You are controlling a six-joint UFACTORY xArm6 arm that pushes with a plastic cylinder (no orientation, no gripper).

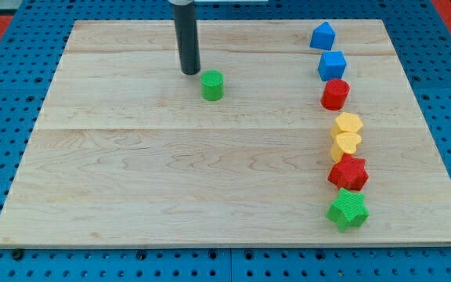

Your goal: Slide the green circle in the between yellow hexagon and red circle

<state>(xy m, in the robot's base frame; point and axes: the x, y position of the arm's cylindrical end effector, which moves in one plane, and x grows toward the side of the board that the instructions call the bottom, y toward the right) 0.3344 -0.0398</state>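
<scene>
The green circle stands on the wooden board, left of the middle near the view's top. My tip rests on the board just to the upper left of it, close but with a small gap. The red circle is at the view's right. A yellow hexagon-like block lies just below the red circle, and a second yellow block touches it from below.
A column of blocks runs down the view's right: a blue block, a blue block, then lower a red star and a green star. The wooden board sits on a blue pegboard.
</scene>
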